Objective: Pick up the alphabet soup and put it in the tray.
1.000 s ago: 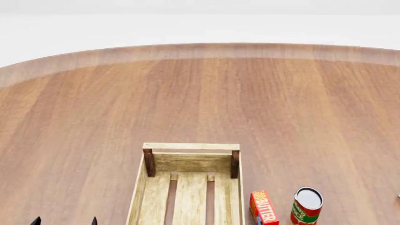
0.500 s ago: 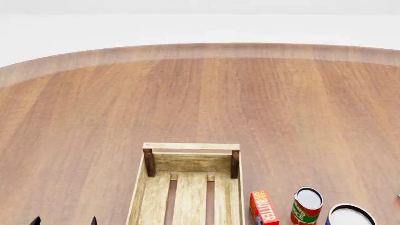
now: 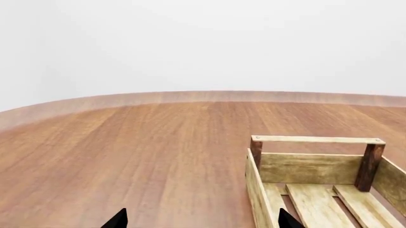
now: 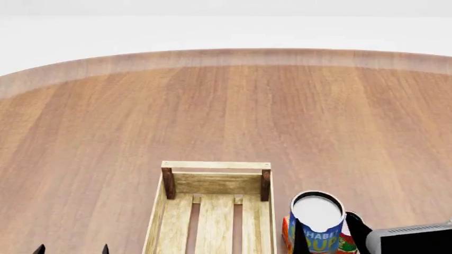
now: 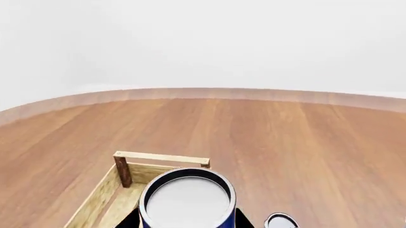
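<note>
One alphabet soup point(image 4: 317, 222) in rt gripper point(image 4: 326, 235), beside tray point(image 4: 214, 165).

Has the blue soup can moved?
Yes. The alphabet soup, held by the right gripper, has come leftward toward the tray, now hiding the butter box.

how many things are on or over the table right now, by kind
cans: 2, the alphabet soup in the right gripper, and a red-and-green can mostly hidden behind it
boxes: 1, the butter box, barely showing
crates: 1, the tray
total: 4
</note>
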Available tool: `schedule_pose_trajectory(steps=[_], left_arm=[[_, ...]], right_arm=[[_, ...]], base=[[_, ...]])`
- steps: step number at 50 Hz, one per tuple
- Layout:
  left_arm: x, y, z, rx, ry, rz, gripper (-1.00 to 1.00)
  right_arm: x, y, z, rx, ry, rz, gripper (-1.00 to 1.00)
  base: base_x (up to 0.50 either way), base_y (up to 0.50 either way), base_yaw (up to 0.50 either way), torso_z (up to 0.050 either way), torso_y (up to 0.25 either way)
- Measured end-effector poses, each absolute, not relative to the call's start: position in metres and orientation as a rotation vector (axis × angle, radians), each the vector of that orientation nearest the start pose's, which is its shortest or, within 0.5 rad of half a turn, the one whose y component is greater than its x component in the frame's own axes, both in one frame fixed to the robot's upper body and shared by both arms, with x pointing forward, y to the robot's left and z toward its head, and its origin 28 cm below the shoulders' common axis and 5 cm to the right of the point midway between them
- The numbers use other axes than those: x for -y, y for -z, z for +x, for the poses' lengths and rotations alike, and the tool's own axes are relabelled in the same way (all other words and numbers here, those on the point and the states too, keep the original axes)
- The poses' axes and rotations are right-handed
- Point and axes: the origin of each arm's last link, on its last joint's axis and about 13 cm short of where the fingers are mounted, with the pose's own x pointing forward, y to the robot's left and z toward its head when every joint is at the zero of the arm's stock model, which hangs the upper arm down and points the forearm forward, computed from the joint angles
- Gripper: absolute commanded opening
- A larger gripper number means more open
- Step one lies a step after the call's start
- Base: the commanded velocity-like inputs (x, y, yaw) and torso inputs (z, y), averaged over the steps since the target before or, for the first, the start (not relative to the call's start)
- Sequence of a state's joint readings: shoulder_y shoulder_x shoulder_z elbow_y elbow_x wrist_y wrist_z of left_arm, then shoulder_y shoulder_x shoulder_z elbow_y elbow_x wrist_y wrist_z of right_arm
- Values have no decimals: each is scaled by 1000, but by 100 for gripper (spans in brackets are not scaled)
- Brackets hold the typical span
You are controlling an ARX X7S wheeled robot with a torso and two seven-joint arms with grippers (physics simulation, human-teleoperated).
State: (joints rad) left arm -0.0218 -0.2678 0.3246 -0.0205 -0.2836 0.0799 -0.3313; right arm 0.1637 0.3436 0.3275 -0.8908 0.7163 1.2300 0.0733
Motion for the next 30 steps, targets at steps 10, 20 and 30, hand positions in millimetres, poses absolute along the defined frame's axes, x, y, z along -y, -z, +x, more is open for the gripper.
schedule_pose_trajectory(steps=[10, 20, 30], left_arm=[[-207, -10, 204, -8, -26, -22, 100], [-206, -10, 204, -8, -25, -20, 100], [-206, -10, 204, -8, -24, -20, 100]], right_arm=[[139, -162, 184, -126, -239, 25, -100], [128, -161, 196, -118, -279, 26, -100], [119, -157, 204, -120, -308, 31, -100]], base=[[0, 0, 0, 0, 1], [0, 0, 0, 0, 0], [0, 0, 0, 0, 1]])
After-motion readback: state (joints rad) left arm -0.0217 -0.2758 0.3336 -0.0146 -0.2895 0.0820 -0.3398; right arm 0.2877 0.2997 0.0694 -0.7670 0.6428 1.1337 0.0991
